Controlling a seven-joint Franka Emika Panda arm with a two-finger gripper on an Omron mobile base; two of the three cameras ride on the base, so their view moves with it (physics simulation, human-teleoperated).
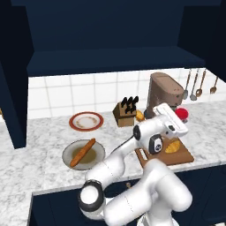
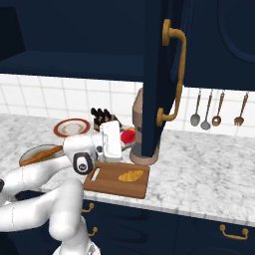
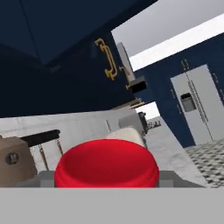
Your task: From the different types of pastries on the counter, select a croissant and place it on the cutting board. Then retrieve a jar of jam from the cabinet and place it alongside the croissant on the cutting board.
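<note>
The jar of jam point(image 3: 106, 163) is gripped in the gripper point(image 2: 128, 137) above the cutting board point(image 2: 110, 185), where the croissant point(image 2: 130, 175) lies; a tilted release could tip the jar onto the croissant.

We see brown wooden knife block point(image 1: 125, 113), brown coffee machine point(image 1: 164, 92), empty red-rimmed plate point(image 1: 86, 121), metal utensils hanging on tiled wall point(image 2: 216, 109).

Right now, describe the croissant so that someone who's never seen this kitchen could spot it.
Find the white-and-grey marbled counter, then the brown wooden cutting board in front of the brown coffee machine. The small golden-yellow croissant lies on that board, unlike the long orange-brown baguette in its bowl.
</note>
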